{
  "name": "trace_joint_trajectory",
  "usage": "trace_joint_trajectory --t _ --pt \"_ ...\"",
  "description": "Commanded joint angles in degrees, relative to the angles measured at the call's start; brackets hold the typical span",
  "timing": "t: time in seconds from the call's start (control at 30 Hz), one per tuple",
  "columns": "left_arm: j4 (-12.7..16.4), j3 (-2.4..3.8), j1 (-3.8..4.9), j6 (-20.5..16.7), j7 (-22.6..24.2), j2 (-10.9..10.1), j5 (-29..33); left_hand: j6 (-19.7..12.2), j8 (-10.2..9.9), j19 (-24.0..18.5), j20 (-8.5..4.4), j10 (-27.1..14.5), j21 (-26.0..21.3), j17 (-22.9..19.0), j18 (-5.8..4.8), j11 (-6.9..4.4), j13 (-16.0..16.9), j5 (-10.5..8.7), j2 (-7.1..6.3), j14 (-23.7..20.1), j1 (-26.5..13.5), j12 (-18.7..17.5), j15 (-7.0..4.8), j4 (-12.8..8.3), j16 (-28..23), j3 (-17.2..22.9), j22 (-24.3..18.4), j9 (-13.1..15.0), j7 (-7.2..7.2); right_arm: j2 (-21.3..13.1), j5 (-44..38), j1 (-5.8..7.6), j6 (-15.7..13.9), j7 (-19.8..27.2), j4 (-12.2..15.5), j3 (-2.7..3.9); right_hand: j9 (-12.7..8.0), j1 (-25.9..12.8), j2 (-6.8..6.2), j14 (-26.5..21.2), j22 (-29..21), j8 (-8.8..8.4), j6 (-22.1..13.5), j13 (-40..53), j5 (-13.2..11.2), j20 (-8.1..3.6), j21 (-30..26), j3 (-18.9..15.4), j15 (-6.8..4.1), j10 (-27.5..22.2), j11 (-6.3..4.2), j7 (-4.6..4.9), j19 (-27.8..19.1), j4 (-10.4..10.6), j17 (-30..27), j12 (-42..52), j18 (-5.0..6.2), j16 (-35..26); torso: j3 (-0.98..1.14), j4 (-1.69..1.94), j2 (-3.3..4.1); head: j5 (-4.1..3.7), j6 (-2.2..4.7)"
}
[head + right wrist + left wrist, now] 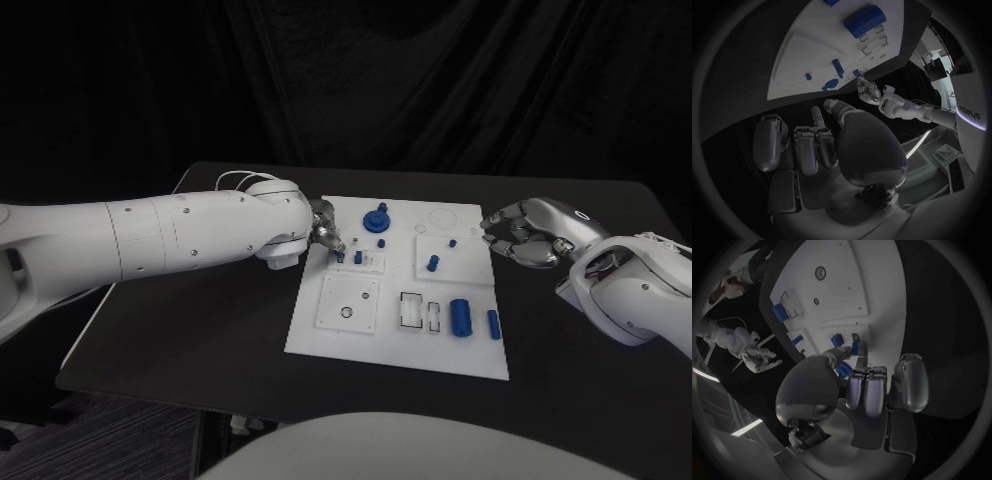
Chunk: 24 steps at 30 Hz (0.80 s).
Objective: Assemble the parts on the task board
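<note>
Left fingers: the fingertips [856, 347] close on a small blue part [854, 347] at the middle-left area of the task board [329, 335].
Left hand [323, 232]: reaches over the board's left edge.
Right fingers: curled inward on nothing.
Right hand [528, 232]: beside the board's right edge, off the plate.
Other parts: a wide round blue disc sits at the far side; a blue cylinder [460, 316] lies near the right edge.
</note>
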Motion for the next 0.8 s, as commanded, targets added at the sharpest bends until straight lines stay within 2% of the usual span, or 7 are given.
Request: trace_joint_trajectory --t 0.03,0.43,0.8 --pt "0.24 0.03 -0.29 0.99 0.63 -0.17 0.04 0.41 0.02 1.27 -0.52 5.94 -0.18 15.1 0.26 -0.35 15.01 0.18 0.58 5.85 0.11 0.2 -0.34 -0.42 0.15 0.62 10.64 0.05 -0.46 0.0 -0.15 -0.13 -0.09 -1.13 0.06 0.04 -0.1 0.46 -0.05 5.45 10.13 -0.19 0.11 12.76 0.23 0.04 -0.29 0.41 0.32 3.5 0.29 0.1 -0.5 -0.03 13.07 -0.34 0.43 -0.17 0.0 0.01 -0.01 -0.06 0.01" --pt "1.01 0.03 -1.32 0.58 0.67 -0.89 0.04 0.38 -0.01 1.23 -0.52 5.94 -0.32 15.1 0.29 -0.35 15.01 0.1 0.66 5.85 0.0 0.2 -0.33 -0.38 0.15 0.66 10.6 0.08 -0.46 -0.02 -0.15 -0.13 -0.04 -1.19 0.08 0.04 -0.1 0.46 -0.05 5.45 10.13 -0.19 0.11 12.76 0.23 0.04 -0.29 0.41 0.32 3.5 0.29 0.1 -0.5 -0.03 13.07 -0.34 0.43 -0.17 0.0 0.0 -0.02 -0.26 0.01" --pt "1.3 0.03 -1.74 -0.25 1.42 -0.86 0.04 0.37 -0.01 1.16 -0.51 5.94 -0.54 15.1 0.33 -0.35 15.01 0.06 0.75 5.85 -0.06 0.2 -0.33 -0.39 0.15 0.73 10.54 0.11 -0.47 0.07 -0.15 -0.14 0.15 -1.35 0.04 0.04 -0.16 0.43 -0.08 5.43 10.09 -0.23 0.1 12.71 0.29 0.04 -0.44 0.54 0.33 3.44 0.29 0.1 -0.56 -0.05 13.02 -0.39 0.46 -0.2 0.0 -0.01 0.0 -0.25 0.01"
